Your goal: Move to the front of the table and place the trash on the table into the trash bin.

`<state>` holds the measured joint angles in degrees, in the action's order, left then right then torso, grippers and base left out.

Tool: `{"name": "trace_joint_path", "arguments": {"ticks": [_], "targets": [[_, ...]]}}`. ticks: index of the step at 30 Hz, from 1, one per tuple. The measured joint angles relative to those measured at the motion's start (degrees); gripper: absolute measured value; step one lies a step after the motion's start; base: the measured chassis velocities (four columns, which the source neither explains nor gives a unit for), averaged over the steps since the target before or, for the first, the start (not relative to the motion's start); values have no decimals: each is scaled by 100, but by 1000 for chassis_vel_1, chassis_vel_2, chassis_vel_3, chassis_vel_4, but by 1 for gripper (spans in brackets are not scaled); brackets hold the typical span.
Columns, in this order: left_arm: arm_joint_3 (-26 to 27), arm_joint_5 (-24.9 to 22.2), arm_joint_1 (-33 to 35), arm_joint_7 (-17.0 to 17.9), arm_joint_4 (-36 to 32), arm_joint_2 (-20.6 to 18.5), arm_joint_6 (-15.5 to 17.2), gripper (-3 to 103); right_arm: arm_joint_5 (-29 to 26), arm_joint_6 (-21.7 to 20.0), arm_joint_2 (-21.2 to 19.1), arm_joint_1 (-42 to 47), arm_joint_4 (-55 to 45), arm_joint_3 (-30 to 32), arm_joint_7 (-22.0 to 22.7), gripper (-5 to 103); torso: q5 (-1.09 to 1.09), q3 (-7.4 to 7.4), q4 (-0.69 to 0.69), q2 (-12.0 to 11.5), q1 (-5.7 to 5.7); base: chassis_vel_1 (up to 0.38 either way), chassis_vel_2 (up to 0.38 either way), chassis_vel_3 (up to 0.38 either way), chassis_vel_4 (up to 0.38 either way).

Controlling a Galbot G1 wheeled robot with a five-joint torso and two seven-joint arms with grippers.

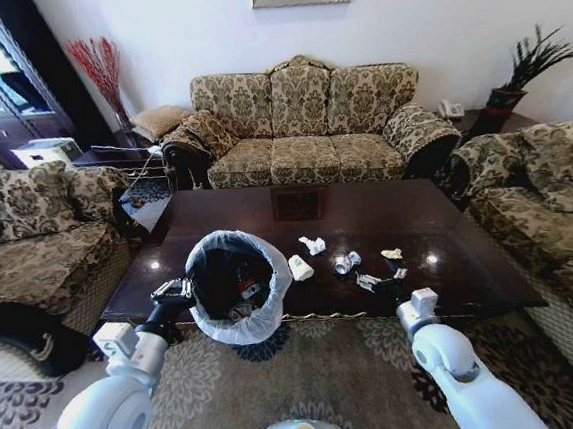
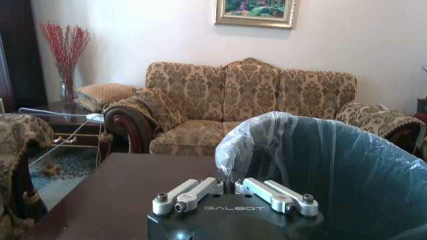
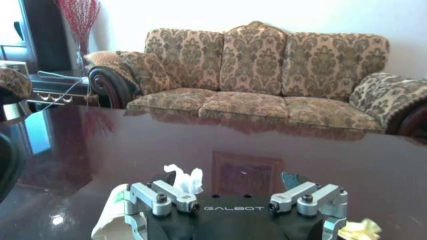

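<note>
The left gripper (image 1: 176, 289) sat at the near left edge of the desk (image 1: 225, 205), pinching the bag-lined rim of the trash bin (image 1: 207, 320); in the left wrist view the fingers were drawn together against the translucent liner (image 2: 267, 135). The right gripper (image 1: 397, 277) hovered low over the near right part of the desk, its fingers spread wide with nothing between them.

Step in hand, as judged: base already parked at the front of the desk, bin held up at the desk edge, right arm lining up on a piece of trash. The next move calls for lowering the right gripper onto the nearest piece, closing on it, then carrying it left over the bin mouth.

Count of trash on the desk: four pieces.
- one crumpled white paper wad (image 1: 312, 244), farthest back
- one white paper cup (image 1: 300, 267), lying just right of the bin
- one silvery crushed piece (image 1: 346, 262), middle
- one yellowish scrap (image 1: 392, 254), right

One bin, with dark items already inside (count not readable). One desk.
</note>
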<state>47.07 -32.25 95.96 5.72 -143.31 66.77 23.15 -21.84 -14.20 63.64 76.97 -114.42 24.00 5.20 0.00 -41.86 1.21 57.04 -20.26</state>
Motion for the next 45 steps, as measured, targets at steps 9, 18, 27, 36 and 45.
{"name": "trace_joint_path", "arguments": {"ticks": [9, 18, 27, 36, 45], "targets": [[-6, -20, -48, -3, 6, -45, 0, 3, 216, -41, 125, -298, 301, -345, -234, 100, -1, -3, 1, -1, -9, -167, 176, 163, -171], [-37, -34, -149, -18, 26, -79, 0, 3, 586, 226, 88, -330, 785, -1128, -858, 100, 0, 0, -1, -1, 1, -59, 65, 57, -52], [-10, -45, -187, -20, 105, -121, -4, 3, 528, 222, 404, -1319, 1712, -2136, -565, 100, -2, 0, 2, 1, -1, 17, -14, -15, 11], [7, -69, -252, -17, 188, -165, -18, 3, -56, 257, 779, -1878, 2558, -2508, -396, 100, -1, -1, 1, 0, -1, 0, 0, 0, 0], [-18, -214, -467, 37, 339, -210, -62, 3, 68, 355, 863, -2066, 3040, -2476, -397, 72, 0, -1, 0, -1, -2, 0, 0, 0, 0]]}}
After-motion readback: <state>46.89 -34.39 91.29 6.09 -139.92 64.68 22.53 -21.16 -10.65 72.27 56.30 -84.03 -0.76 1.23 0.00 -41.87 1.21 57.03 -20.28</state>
